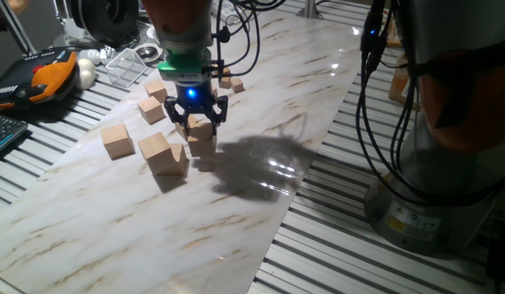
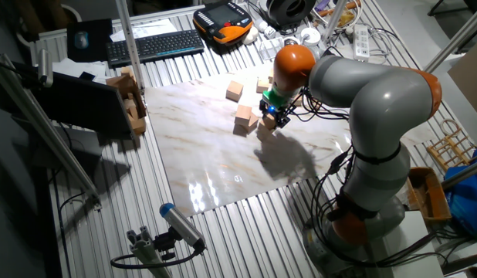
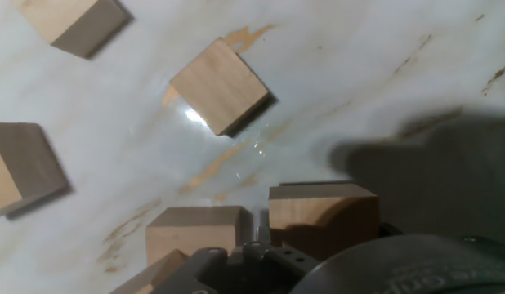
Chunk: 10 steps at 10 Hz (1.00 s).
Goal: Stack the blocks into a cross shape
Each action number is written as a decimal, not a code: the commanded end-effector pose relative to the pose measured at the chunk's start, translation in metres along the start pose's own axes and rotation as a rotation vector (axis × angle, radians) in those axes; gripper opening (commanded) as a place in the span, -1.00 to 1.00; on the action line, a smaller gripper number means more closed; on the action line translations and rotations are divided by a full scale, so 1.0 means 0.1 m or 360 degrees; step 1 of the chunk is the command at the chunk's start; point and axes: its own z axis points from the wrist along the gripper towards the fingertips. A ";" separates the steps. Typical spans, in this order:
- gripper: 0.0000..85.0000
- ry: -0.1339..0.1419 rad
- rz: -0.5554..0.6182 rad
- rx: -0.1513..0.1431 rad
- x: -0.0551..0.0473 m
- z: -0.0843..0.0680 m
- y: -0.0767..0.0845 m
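The gripper [image 1: 199, 114] hangs low over the marble board [image 1: 236, 204], its fingers clenched on one block [image 1: 201, 129] between the tips. Two blocks [image 1: 164, 153] sit touching at its eight o'clock, another block [image 1: 116, 140] farther at nine.
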 end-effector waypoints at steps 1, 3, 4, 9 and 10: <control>-1.00 -0.0010 0.0011 0.0001 0.00 0.00 0.00; -1.00 -0.0021 0.0033 -0.0021 0.00 0.00 0.00; -1.00 0.0025 0.0041 -0.0028 0.00 0.00 0.00; -1.00 -0.0023 0.0036 -0.0063 0.00 0.00 0.00; -1.00 0.0005 0.0037 -0.0071 0.00 0.00 0.00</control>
